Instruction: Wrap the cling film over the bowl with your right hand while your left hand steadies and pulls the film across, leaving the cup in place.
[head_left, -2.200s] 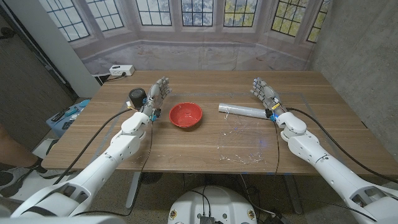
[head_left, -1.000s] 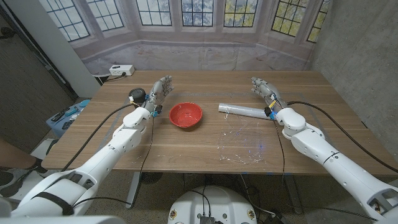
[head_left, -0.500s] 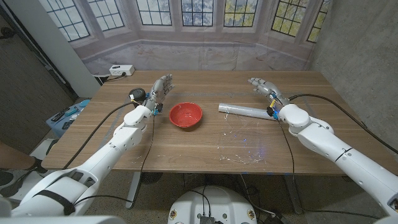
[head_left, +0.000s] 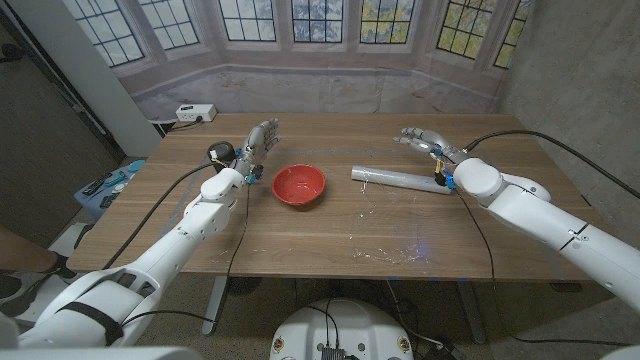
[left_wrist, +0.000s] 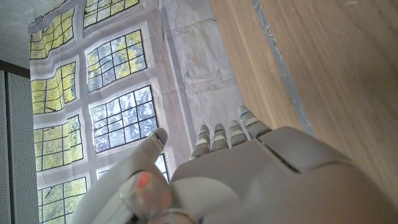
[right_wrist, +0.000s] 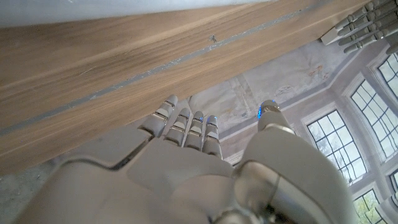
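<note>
Bowl (head_left: 299, 185): red, upright, holds nothing; centre of head frame, slightly left, on the wooden table (head_left: 330, 232).
Film roll (head_left: 399, 179): white tube w/ cling film, lying flat, right of bowl, well apart from it; long axis runs left-right, right end near R hand's wrist.
Loose film (head_left: 388, 235): clear crinkled sheet spread on table, lower-centre right, below the roll; edges hard to trace.
Cup (head_left: 220, 153): dark, upper left of head frame, just beside L hand, partly hidden by it; contact can't tell.
L hand (head_left: 259, 146): left of bowl, near it, not touching; fingers straight & apart, pointing to far side of table, holds nothing. L wrist view: hand's back (left_wrist: 249, 180) w/ fingertips over the table edge, windows beyond.
R hand (head_left: 424, 141): upper right, just above the roll's right end; fingers spread, reaching toward picture left, nothing in them. Touching roll or not: can't tell. R wrist view: hand (right_wrist: 186, 162) open, fingers extended by the table edge.
Backdrop: printed window wall behind table; white box (head_left: 196, 113) at far-left corner.
</note>
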